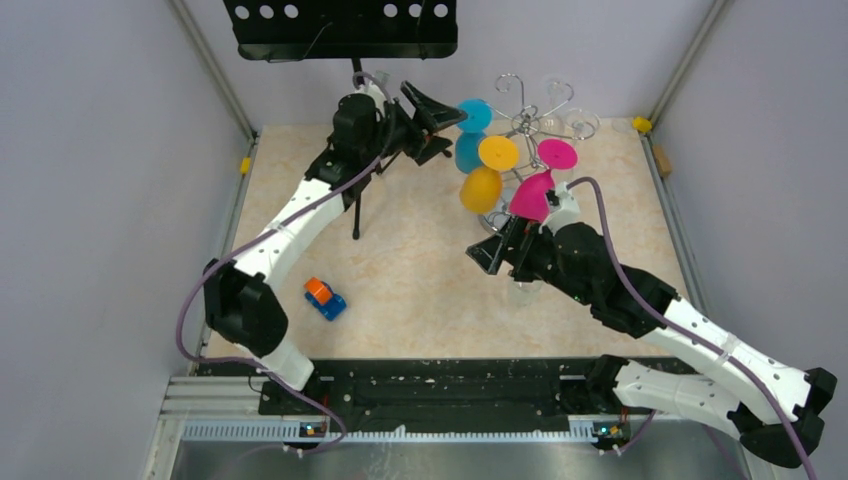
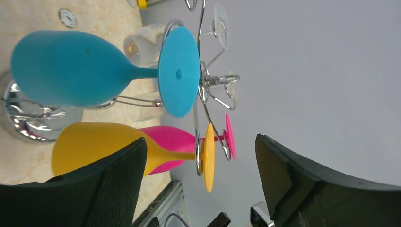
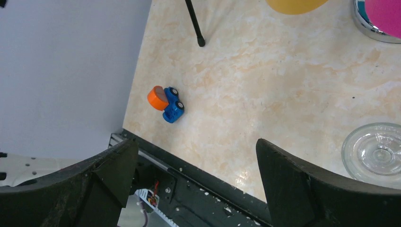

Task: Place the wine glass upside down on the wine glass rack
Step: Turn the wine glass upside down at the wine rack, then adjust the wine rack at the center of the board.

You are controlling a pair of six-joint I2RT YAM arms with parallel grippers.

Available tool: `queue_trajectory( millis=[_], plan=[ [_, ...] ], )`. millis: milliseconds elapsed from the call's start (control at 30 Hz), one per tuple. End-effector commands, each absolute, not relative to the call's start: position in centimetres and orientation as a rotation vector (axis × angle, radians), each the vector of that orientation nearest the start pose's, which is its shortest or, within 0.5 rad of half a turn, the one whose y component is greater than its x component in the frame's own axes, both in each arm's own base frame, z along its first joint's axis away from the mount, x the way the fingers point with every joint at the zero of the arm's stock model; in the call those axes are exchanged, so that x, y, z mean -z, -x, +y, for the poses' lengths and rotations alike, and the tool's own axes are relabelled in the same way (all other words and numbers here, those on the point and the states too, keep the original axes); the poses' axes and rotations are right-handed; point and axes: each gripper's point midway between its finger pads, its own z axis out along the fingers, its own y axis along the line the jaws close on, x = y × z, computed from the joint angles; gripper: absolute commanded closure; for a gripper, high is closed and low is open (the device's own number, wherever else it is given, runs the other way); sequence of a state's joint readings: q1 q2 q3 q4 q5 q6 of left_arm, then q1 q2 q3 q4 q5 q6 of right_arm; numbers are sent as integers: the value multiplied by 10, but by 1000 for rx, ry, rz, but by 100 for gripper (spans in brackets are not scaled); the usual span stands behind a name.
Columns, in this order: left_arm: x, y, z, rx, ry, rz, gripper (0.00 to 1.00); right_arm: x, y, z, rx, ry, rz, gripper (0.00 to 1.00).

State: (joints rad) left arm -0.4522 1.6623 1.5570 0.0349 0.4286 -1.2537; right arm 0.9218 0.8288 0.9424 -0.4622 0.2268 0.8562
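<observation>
The chrome wine glass rack (image 1: 528, 124) stands at the back right, its round mirror base in the left wrist view (image 2: 28, 120). A blue glass (image 2: 71, 68), a yellow glass (image 2: 90, 144) and a pink glass (image 2: 172, 139) hang upside down on it, along with clear glasses (image 2: 146, 42). My left gripper (image 1: 445, 128) is open and empty just left of the blue glass (image 1: 470, 130). My right gripper (image 1: 492, 245) is open and empty, high over the table in front of the rack. A clear wine glass (image 3: 376, 151) stands on the table to its right.
A black music stand (image 1: 340, 25) is at the back, with a tripod leg (image 3: 195, 23) reaching onto the table. A blue and orange toy car (image 1: 325, 297) lies at the front left, also in the right wrist view (image 3: 166, 104). Grey walls close in three sides.
</observation>
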Motion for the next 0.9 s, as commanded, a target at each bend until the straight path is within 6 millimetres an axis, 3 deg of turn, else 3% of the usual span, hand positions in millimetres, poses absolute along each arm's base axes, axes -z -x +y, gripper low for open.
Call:
queue_trajectory(
  millis=[0, 267, 500, 633, 867],
  plan=[
    [-411, -382, -288, 1413, 263, 1813, 12, -302, -195, 243, -980, -86, 2013, 3],
    [-383, -332, -229, 1006, 86, 1909, 10, -319, -194, 255, -967, -65, 2103, 2],
    [-325, -291, -179, 680, -75, 2049, 9, -357, -199, 252, -972, -106, 2065, 1],
    [-299, -272, -161, 601, -87, 2093, 9, -392, -209, 238, -918, -149, 1981, 2],
    [-299, -251, -150, 609, -66, 2064, 12, -445, -236, 215, -768, -202, 1821, 4]
  ],
)
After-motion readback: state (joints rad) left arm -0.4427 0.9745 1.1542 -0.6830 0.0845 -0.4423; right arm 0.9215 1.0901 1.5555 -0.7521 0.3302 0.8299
